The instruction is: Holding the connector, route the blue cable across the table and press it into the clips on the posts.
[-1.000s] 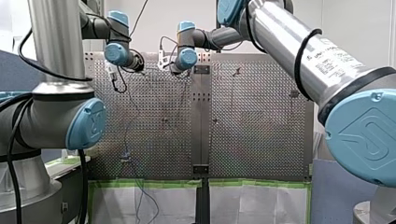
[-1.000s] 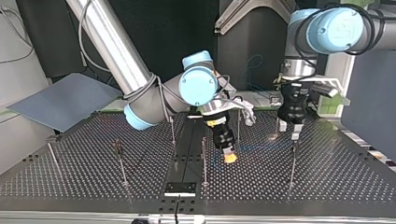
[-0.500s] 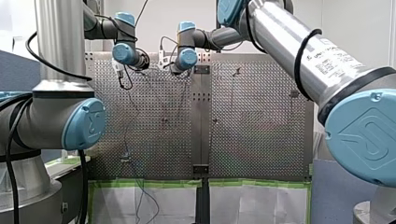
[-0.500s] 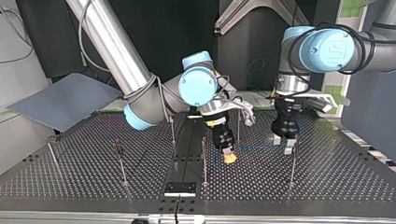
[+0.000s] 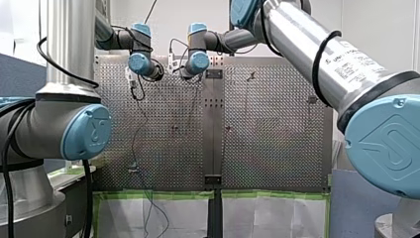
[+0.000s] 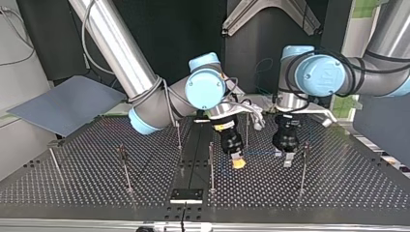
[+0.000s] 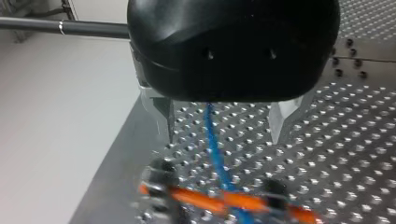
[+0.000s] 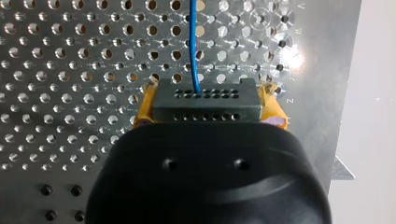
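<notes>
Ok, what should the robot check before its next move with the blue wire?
1. Hold of my right gripper on the connector: ok, it sits between the yellow pads.
2. The blue cable running between the fingers of my left gripper: ok.
3. Those fingers closed on the cable: not ok, they stand apart.
4. The cable seated in a clip on the post beside my left gripper: cannot tell.
5. Room between the two grippers: ok, they are apart.
</notes>
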You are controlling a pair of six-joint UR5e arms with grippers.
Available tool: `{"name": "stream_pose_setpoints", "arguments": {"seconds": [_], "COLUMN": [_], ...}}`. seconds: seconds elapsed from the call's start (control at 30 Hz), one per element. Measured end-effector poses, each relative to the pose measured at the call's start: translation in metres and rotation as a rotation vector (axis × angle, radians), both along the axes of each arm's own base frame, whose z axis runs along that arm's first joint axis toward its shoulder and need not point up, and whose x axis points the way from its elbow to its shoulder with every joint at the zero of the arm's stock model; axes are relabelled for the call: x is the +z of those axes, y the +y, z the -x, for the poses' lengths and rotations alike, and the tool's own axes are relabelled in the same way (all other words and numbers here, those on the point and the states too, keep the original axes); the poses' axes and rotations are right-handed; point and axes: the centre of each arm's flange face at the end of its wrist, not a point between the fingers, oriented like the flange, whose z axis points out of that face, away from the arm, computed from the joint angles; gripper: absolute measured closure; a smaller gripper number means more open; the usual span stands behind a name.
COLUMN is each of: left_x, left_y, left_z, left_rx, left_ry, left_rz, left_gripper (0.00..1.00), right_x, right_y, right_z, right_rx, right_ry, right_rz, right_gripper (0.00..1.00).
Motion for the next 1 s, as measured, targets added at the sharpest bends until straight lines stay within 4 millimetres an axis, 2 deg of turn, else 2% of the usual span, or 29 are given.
{"name": "stream_pose_setpoints", "arguments": {"seconds": [0.1,0.33,0.6,0.63,0.67,0.7,0.77,0.8,0.87,0.9,0.93,0.97,1.0], "left_x": [0.0049,-0.003,-0.0034,-0.0033,-0.0032,-0.0032,-0.0034,-0.0035,-0.0034,-0.0034,-0.0036,-0.0037,-0.0038], "left_y": [-0.0035,-0.0084,-0.0088,-0.0086,-0.0084,-0.0082,-0.0078,-0.0075,-0.0063,-0.0058,-0.0052,-0.0045,-0.0042], "left_z": [-0.0041,-0.0082,-0.0097,-0.0097,-0.0098,-0.0098,-0.0096,-0.0096,-0.0094,-0.0092,-0.009,-0.0088,-0.0085], "left_rx": [0.002,0.021,0.032,0.034,0.037,0.039,0.046,0.051,0.065,0.071,0.078,0.087,0.092], "left_ry": [-0.01,0.007,0.001,0.0,-0.001,-0.001,-0.001,0.0,0.0,0.001,0.002,0.003,0.004], "left_rz": [0.002,-0.009,-0.008,-0.006,-0.003,-0.001,0.002,0.002,0.0,-0.003,-0.005,-0.008,-0.009], "left_gripper": [0.0,0.0,0.0,0.14,0.24,0.24,0.41,0.41,0.71,0.71,0.93,1.0,1.0], "right_x": [0.0,0.0,0.0003,0.0003,0.0003,0.0003,0.0002,0.0002,0.0002,0.0002,0.0002,0.0002,0.0001], "right_y": [0.0001,0.0001,0.0001,0.0001,0.0002,0.0002,0.0001,0.0,-0.0003,-0.0003,-0.0002,-0.0002,-0.0001], "right_z": [-0.0001,-0.0001,0.0,0.0,0.0,0.0001,0.0001,0.0001,0.0003,0.0003,0.0003,0.0002,0.0002], "right_rx": [0.001,0.002,0.002,0.002,0.003,0.003,0.003,0.003,0.003,0.003,0.003,0.003,0.003], "right_ry": [-0.001,-0.003,-0.004,-0.004,-0.004,-0.004,-0.004,-0.004,-0.004,-0.004,-0.004,-0.004,-0.004], "right_rz": [-0.001,-0.002,-0.004,-0.004,-0.004,-0.004,-0.005,-0.005,-0.005,-0.005,-0.005,-0.005,-0.005], "right_gripper": [1.0,1.0,1.0,1.0,1.0,1.0,1.0,1.0,1.0,1.0,1.0,1.0,1.0]}}
